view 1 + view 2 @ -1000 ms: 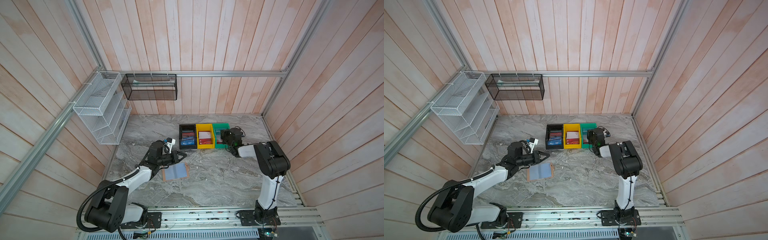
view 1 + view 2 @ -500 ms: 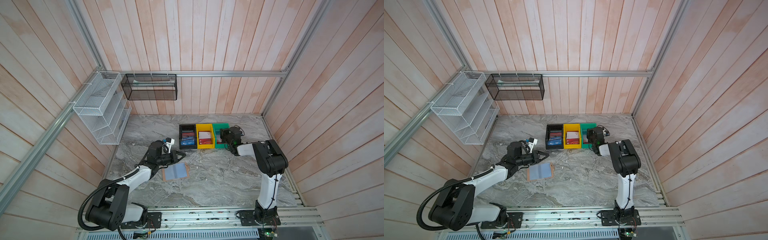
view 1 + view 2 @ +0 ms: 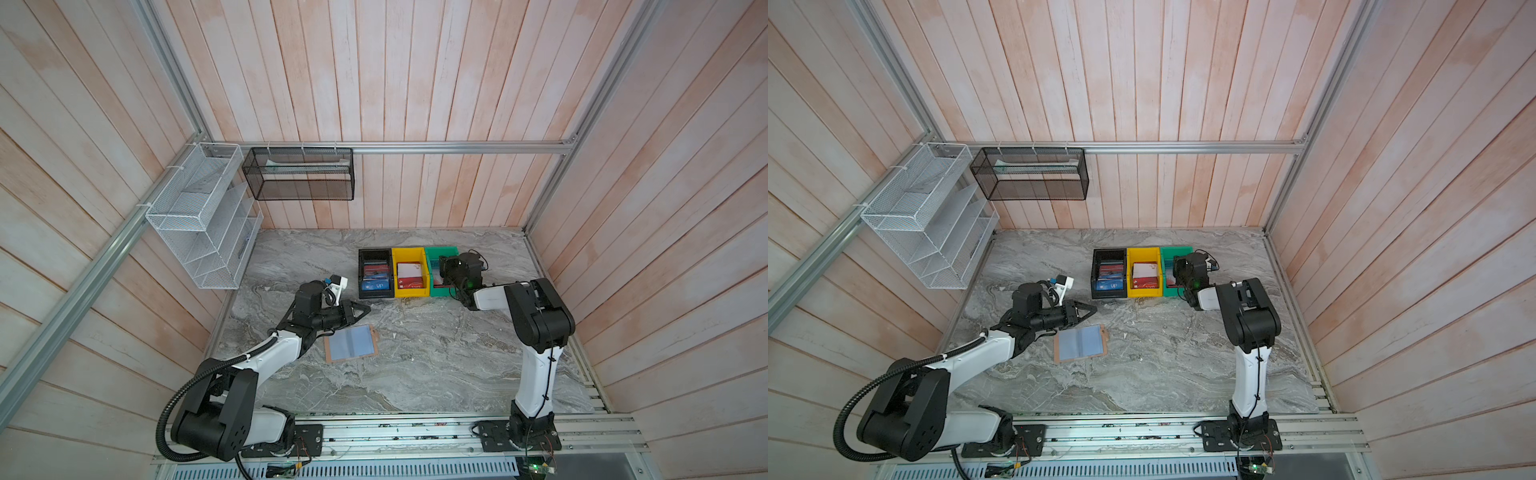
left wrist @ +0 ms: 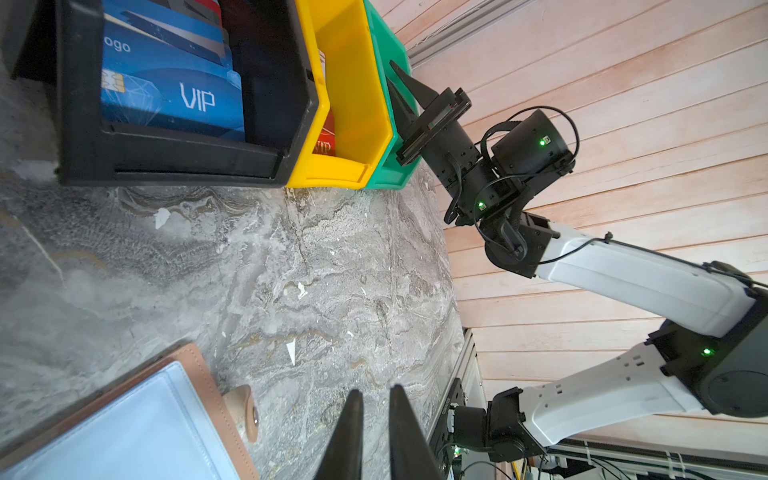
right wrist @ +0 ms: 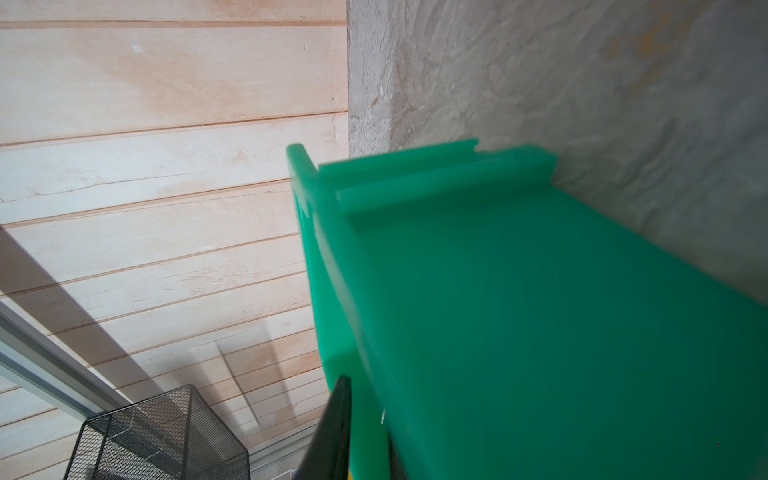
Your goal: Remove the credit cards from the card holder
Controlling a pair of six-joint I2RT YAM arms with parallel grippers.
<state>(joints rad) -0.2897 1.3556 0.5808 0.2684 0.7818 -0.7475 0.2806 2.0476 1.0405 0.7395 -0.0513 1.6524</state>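
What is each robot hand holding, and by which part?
Nothing seen held. The left fingers hover empty beside the tan leather-like card holder; the right fingers stand parted at the green plastic bin.

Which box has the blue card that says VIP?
The black box, at the left end of the row in both top views. The blue VIP card lies in it; the other two boxes are yellow and green.
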